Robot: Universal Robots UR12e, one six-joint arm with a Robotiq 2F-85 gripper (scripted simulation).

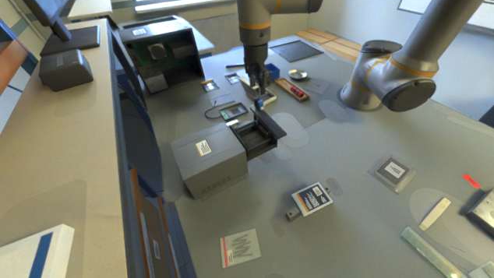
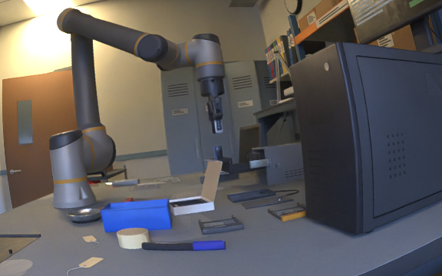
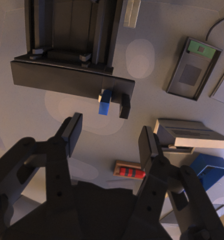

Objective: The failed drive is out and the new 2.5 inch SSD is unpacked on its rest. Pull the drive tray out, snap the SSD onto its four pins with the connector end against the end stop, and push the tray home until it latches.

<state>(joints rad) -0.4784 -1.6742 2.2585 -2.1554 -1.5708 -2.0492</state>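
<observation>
The blue pull tab [image 3: 104, 102] [image 1: 259, 103] [image 2: 218, 151] on the drive tray's front plate stands just below my gripper [image 3: 107, 136] [image 1: 260, 85] [image 2: 216, 126], which is open and holds nothing. The drive tray [image 1: 259, 133] [image 3: 68, 48] is drawn out of the grey enclosure [image 1: 212, 158] [image 2: 278, 163] and its bed is empty. The new SSD [image 1: 311, 199], dark with an orange stripe and a white label, lies tilted on its small grey rest toward the near side of the table, well away from the tray.
An open white carton [image 1: 261, 94] [image 2: 196, 199] with its lid raised sits right behind the gripper. A blue bin [image 2: 136, 214], a wooden tray with a red tool [image 1: 292, 89], a card reader [image 1: 233, 111] and a bagged drive [image 1: 392, 172] lie around.
</observation>
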